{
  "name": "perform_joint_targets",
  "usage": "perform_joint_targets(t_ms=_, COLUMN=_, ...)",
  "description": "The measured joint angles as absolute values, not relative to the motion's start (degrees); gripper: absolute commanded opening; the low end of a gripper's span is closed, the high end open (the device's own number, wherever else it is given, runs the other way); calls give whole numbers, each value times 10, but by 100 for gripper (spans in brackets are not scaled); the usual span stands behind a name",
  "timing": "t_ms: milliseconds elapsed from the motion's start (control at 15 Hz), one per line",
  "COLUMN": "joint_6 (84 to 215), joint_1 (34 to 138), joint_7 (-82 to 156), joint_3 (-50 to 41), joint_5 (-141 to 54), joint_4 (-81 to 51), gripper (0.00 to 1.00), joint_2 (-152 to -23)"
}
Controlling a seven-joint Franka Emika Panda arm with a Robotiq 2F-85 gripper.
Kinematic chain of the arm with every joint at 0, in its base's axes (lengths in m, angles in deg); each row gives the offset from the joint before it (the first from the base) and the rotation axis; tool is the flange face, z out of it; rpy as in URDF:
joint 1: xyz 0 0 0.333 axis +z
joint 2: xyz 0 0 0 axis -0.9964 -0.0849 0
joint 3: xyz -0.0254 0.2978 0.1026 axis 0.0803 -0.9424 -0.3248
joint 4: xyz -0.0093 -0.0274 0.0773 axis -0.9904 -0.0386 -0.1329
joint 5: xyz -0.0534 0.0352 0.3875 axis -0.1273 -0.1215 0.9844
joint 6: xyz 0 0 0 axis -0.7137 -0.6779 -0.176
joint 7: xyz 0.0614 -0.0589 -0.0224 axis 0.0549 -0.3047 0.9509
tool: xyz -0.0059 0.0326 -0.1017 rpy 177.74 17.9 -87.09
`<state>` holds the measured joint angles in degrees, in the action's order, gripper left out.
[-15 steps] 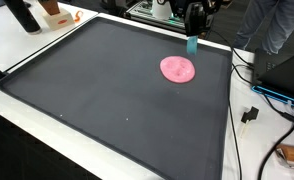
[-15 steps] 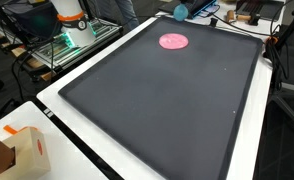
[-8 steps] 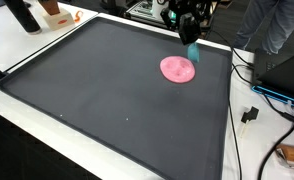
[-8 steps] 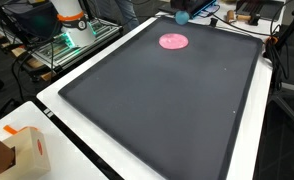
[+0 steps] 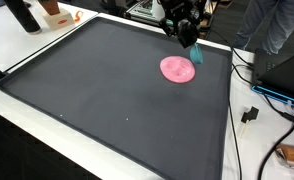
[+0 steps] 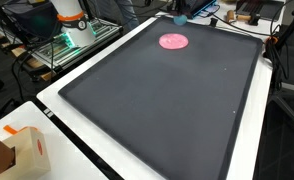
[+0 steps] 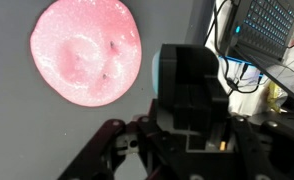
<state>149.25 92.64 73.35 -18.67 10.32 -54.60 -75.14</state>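
A pink round disc (image 5: pixel 178 69) lies flat on the black mat (image 5: pixel 107 90) near its far edge, also seen as the pink disc (image 6: pixel 173 41). My gripper (image 5: pixel 190 40) hangs just behind the disc, shut on a light blue object (image 5: pixel 195 52) that tilts under it. That blue object (image 6: pixel 180 16) sits at the mat's far edge in an exterior view. In the wrist view the pink disc (image 7: pixel 85 50) fills the upper left, and my gripper (image 7: pixel 192 95) covers most of the blue object (image 7: pixel 157 70), of which only a pale edge shows.
White tabletop (image 6: pixel 57 135) borders the mat. Cables (image 5: pixel 249 105) and a laptop (image 5: pixel 287 75) lie on one side. A cardboard box (image 6: pixel 17 150) stands at a near corner. A white and orange column (image 6: pixel 71 20) and a person (image 5: pixel 277 25) are behind the table.
The gripper has moved down above the mat's far edge and turned, so the blue object that hung upright now tilts. The pink disc has not moved.
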Motion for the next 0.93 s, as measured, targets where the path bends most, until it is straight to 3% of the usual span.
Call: perform_joint_targets(t_ms=933, joint_6=1455, joint_1=924, joint_7=800, joint_3=-170, joint_5=157, joint_4=-568, gripper=26, joint_2=-765)
